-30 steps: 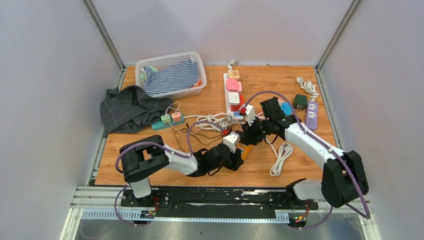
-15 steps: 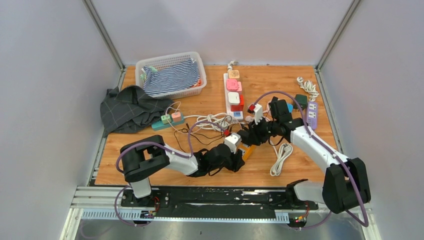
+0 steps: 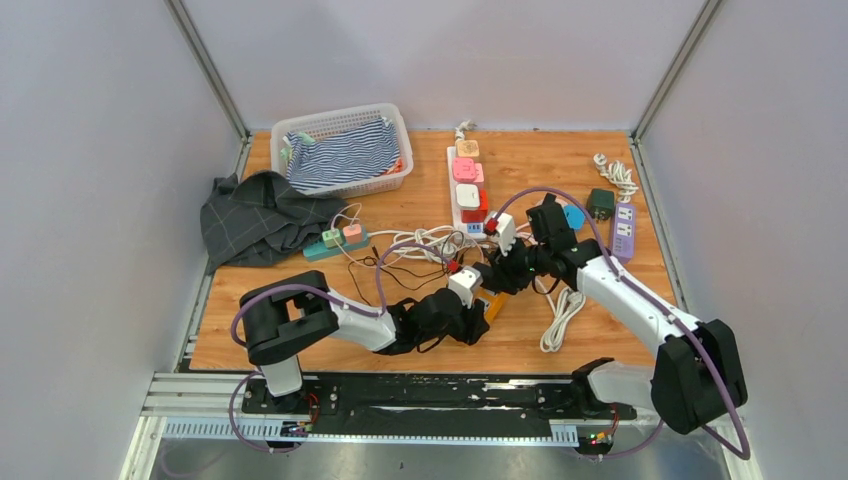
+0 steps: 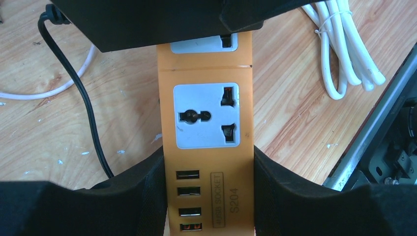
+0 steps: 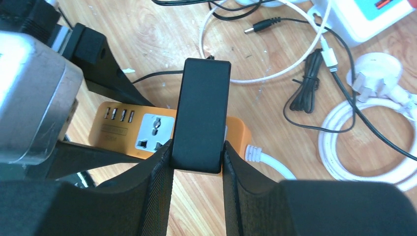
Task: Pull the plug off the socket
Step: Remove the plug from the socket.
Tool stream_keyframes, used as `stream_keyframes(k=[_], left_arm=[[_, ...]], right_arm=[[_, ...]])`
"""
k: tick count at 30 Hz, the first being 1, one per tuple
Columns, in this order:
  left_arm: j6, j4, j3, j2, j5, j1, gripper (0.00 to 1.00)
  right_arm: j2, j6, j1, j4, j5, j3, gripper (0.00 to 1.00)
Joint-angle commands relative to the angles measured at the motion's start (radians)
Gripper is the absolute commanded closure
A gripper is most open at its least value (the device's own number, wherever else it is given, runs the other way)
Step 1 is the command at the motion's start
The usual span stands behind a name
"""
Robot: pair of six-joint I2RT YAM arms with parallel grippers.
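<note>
Two pincers: the left pincer [image 4: 207, 164] and the right pincer [image 5: 196, 152] met over one orange socket strip [image 4: 206, 73], near the middle of the bench [image 3: 430, 175].
Change: within the last second the right forearm and wrist swung a little toward the right side of the bench, then came partway back.
Unchanged: the left arm and the socket strip kept their place.
Meaning: this looked like a small sideways rocking to work the plug [image 5: 201, 108] loose. It did not look like a clean pull away, so the task seemed unfinished.
Left grip: partly closed, its pads pressed against both long sides of the socket strip at the end with the small ports, pinning it to the wood.
Right grip: narrower, closed on the two flanks of the black plug, which filled the gap between the fingers.
Plug position: it stood over the cord end of the socket strip. Whether its pins were still seated could not be told, as the plug's body hid them.
Free outlet: the one nearer the left pincer was bare.
</note>
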Motion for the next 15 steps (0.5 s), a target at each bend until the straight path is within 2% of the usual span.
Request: stream_keyframes(k=[1, 2, 3, 6, 7, 8, 11, 12, 15], left_arm=[[0.028, -0.139, -0.016, 0.064, 0.066, -0.017, 1.00], [0.026, -0.138, -0.016, 0.064, 0.065, -0.017, 1.00], [0.025, -0.138, -0.017, 0.065, 0.065, -0.017, 1.00], [0.028, -0.138, -0.009, 0.074, 0.072, -0.017, 1.00], [0.030, -0.138, -0.006, 0.078, 0.075, -0.017, 1.00], [0.031, -0.138, -0.003, 0.081, 0.078, -0.017, 1.00], [0.026, -0.138, -0.004, 0.083, 0.081, -0.018, 1.00], [0.024, -0.138, -0.006, 0.082, 0.080, -0.018, 1.00], [0.024, -0.138, -0.006, 0.079, 0.078, -0.018, 1.00]], right_arm=[[-0.024, 0.029, 0.104, 0.015, -0.014, 0.023, 1.00], [-0.017, 0.052, 0.071, 0.019, 0.025, 0.034, 1.00], [-0.015, 0.069, 0.033, 0.010, -0.031, 0.044, 1.00], [-0.030, 0.055, -0.015, -0.030, -0.393, 0.043, 1.00], [-0.046, 0.041, -0.012, -0.038, -0.444, 0.042, 1.00], [-0.069, 0.033, -0.011, -0.029, -0.435, 0.035, 1.00], [-0.117, 0.064, -0.017, 0.066, -0.067, -0.014, 1.00], [-0.108, 0.075, -0.044, 0.066, -0.095, -0.014, 1.00], [-0.025, 0.059, -0.064, -0.021, -0.371, 0.025, 1.00]])
